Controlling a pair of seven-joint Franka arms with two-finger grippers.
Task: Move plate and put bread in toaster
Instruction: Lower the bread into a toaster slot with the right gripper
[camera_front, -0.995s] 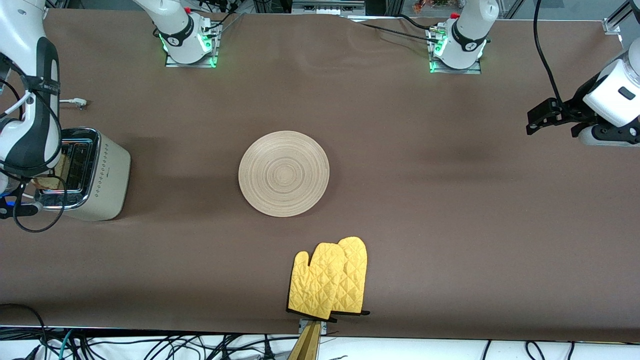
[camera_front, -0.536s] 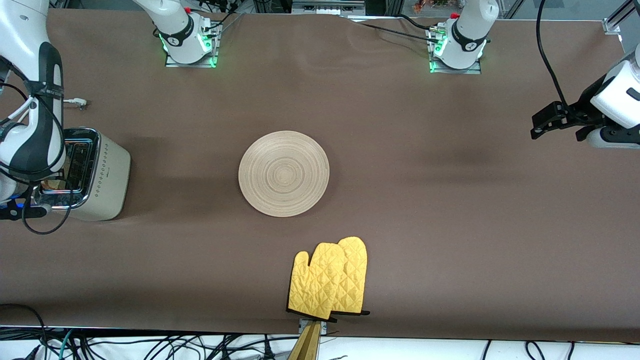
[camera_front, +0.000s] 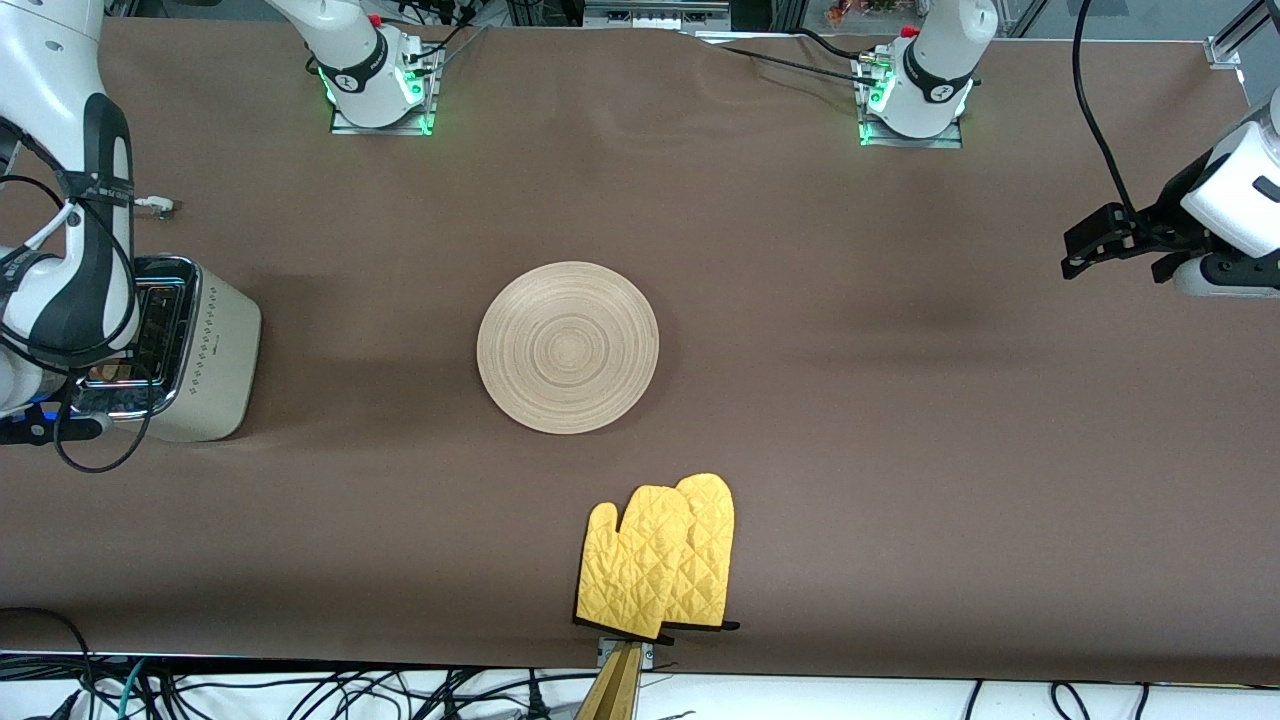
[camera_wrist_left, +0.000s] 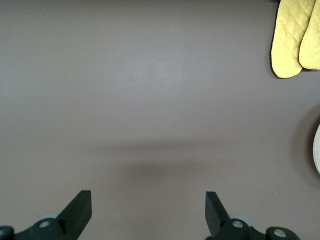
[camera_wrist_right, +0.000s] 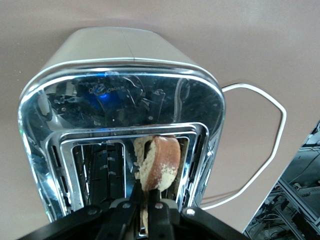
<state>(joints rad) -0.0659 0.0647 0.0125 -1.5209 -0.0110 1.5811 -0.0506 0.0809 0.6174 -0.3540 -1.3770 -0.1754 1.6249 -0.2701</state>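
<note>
Right pincer (camera_wrist_right: 142, 204) clamped on bread (camera_wrist_right: 159, 169), lowering slice into toaster (camera_wrist_right: 120, 125) slot at right arm's tabletop end. Left pincer (camera_wrist_left: 148, 212) wide, empty, waiting over bare tabletop (camera_front: 850, 400). Plate (camera_front: 568, 347) mid-tabletop.

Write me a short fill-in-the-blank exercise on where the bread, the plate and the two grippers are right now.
1. The right gripper is shut on the ____, lowering it into a slot of the toaster.
2. The plate lies on the table with ____ on it.
3. The oven mitts lie ____ to the front camera than the plate.
4. The left gripper waits over bare table with its jaws ____.

Missing words: bread; nothing; nearer; open
</note>
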